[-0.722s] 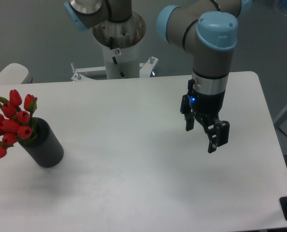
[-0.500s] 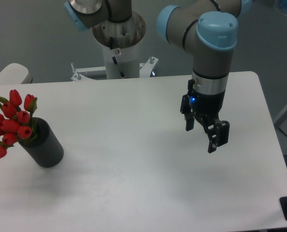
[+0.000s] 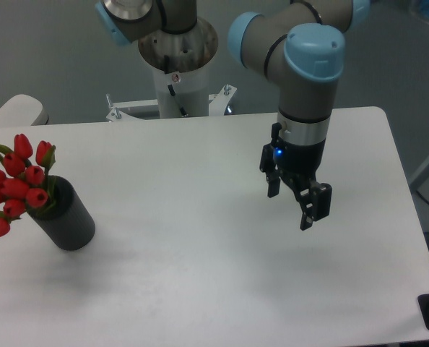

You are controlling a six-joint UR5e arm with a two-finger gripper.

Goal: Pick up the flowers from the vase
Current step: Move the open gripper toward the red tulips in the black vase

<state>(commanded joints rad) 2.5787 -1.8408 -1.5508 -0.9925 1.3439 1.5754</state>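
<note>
Flowers clipped at left edge; stems hidden

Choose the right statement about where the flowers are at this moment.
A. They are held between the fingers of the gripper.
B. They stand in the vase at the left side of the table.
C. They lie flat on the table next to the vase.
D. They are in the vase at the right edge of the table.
B: the flowers stick out of the vase at the table's left side, while the gripper hangs open and empty far to their right.
</note>
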